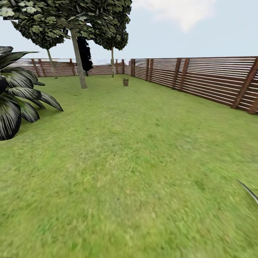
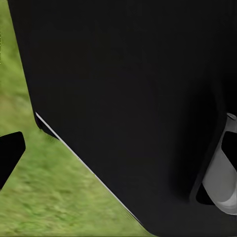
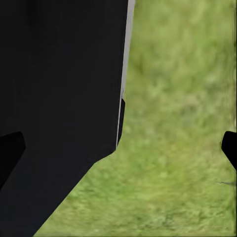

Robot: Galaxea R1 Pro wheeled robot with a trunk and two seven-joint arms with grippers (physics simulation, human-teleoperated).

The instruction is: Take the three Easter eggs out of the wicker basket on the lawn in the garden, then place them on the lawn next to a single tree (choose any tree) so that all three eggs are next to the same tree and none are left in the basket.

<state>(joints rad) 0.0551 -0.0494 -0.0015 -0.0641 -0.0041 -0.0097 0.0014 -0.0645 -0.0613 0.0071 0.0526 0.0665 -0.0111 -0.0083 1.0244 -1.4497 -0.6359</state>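
While jaws go unseen, wicker basket (image 1: pixel 125 82) far across lawn (image 1: pixel 136 161).

Our left gripper (image 2: pixel 123 143) hangs close against a broad black panel of our own body; both dark fingertips show, far apart. On the right gripper (image 3: pixel 121 148) both dark fingertips (image 3: pixel 229 148) sit far apart at opposite edges, so its jaws seem spread wide, beside the same black bodywork.
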